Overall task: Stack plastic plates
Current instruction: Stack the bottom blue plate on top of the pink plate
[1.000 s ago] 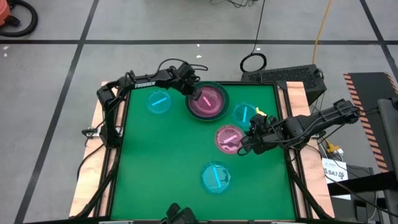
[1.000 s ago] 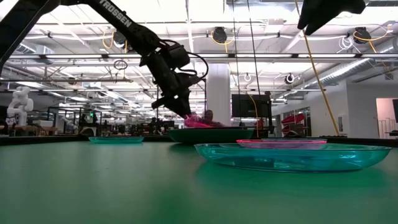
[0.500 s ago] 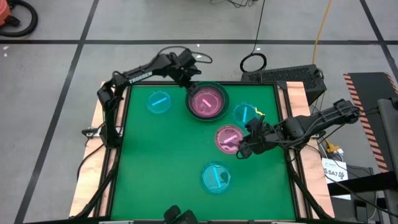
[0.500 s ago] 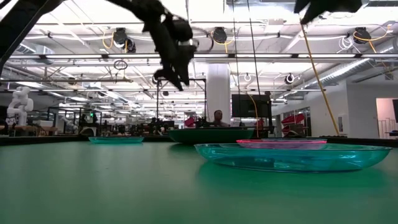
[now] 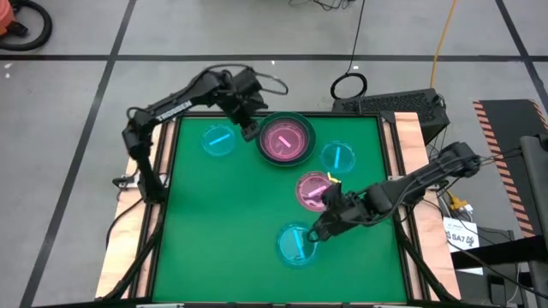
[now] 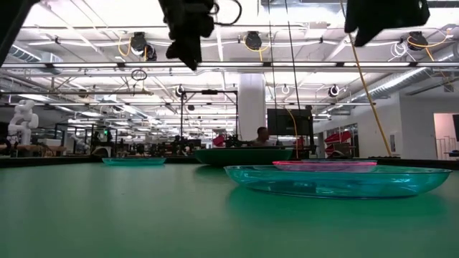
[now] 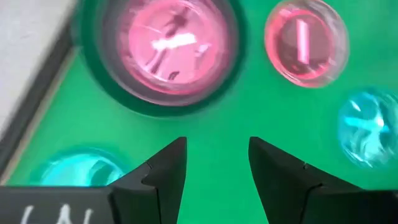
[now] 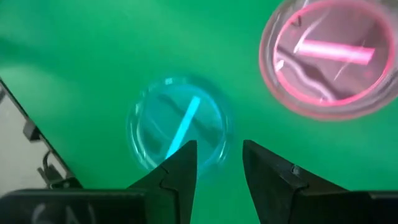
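- The right gripper hangs above the green table, its fingers apart and empty, at the edge of the translucent cyan plate nearest the table's front.
- In the right wrist view that cyan plate lies flat just beyond the fingertips, and a translucent pink plate lies farther off to one side.
- From above, the translucent pink plate sits just behind the right gripper, partly covered by the right arm, which reaches in from the table's right side.
- The left gripper is raised at the back of the table, fingers apart with nothing between them (only green table shows in the gap).
- Just beside it sits the stack: a hot pink plate nested inside a dark green-grey plate, near the table's back edge.
- The left wrist view shows the same stack ahead of the open fingers.
- Another cyan plate lies at back left, below the left arm.
- A third cyan plate lies to the right of the stack, apart from it and from the translucent pink plate.
- In the low view the front cyan plate stands largest, and the left gripper hangs high above the table (well clear of every plate).
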Controlling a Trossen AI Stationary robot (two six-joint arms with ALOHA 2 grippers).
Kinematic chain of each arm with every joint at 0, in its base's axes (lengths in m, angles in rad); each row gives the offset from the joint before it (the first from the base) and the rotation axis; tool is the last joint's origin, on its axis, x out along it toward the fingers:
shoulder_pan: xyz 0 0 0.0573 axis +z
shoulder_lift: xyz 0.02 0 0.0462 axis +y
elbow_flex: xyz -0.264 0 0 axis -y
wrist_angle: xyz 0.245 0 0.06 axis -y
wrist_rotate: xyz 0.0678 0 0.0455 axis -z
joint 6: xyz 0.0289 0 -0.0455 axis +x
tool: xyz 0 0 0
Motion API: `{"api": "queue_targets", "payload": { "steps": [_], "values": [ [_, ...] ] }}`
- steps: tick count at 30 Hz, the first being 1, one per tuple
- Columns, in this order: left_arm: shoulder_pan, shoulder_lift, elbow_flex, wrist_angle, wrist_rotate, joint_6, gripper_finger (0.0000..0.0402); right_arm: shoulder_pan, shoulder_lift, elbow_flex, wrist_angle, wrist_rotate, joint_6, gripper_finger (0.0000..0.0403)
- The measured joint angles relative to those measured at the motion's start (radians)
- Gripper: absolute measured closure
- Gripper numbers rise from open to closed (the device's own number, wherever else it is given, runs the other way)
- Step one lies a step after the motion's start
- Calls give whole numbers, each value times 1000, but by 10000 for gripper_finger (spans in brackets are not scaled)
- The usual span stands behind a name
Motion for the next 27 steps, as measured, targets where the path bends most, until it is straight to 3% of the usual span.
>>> {"api": "queue_targets", "payload": {
  "steps": [7,13,16,21,27],
  "values": [
    [-88,-217,-298,141,-3,-129,222,-8,5,-205,313,-146,58,277],
    [-204,-392,-523,229,-68,-288,222,-9,3,-393,606,-161,162,265],
    [-282,-445,-595,228,-107,-370,222,-13,8,-459,698,-162,196,239],
    [-423,-484,-665,233,-184,-501,222,-21,8,-501,705,-162,207,199],
    [-573,-484,-696,335,-260,-614,222,-23,30,-558,770,-162,208,193]
  ]
}}
